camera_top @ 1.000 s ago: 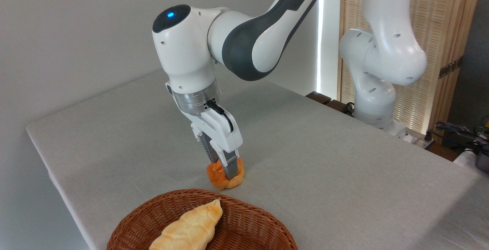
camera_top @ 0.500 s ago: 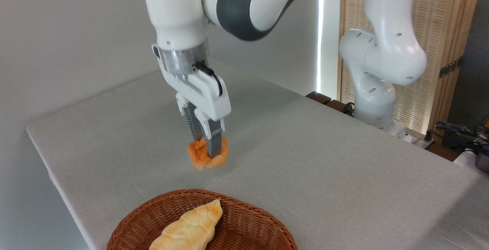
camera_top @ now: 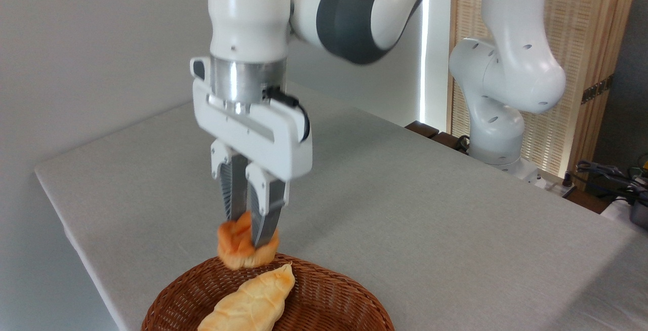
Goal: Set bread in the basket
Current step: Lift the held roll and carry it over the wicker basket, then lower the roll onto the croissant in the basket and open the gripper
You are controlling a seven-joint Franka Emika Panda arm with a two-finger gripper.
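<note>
My gripper (camera_top: 247, 235) is shut on the bread (camera_top: 244, 249), a small orange-brown knotted bun squeezed between the two fingers. The bun hangs in the air just over the far rim of the basket (camera_top: 324, 290), a shallow reddish-brown wicker one at the bottom edge of the picture. The fingers point straight down and hide the bun's middle.
A long pale-yellow leaf-shaped loaf (camera_top: 250, 303) lies inside the basket. The grey table (camera_top: 430, 219) stretches back and right. The arm's white base (camera_top: 498, 118) stands at the table's far right edge, with cables and a wooden screen behind it.
The gripper has lifted the bun off the table, turned, and carried it toward the camera and a little left, from beyond the basket to over its far rim.
</note>
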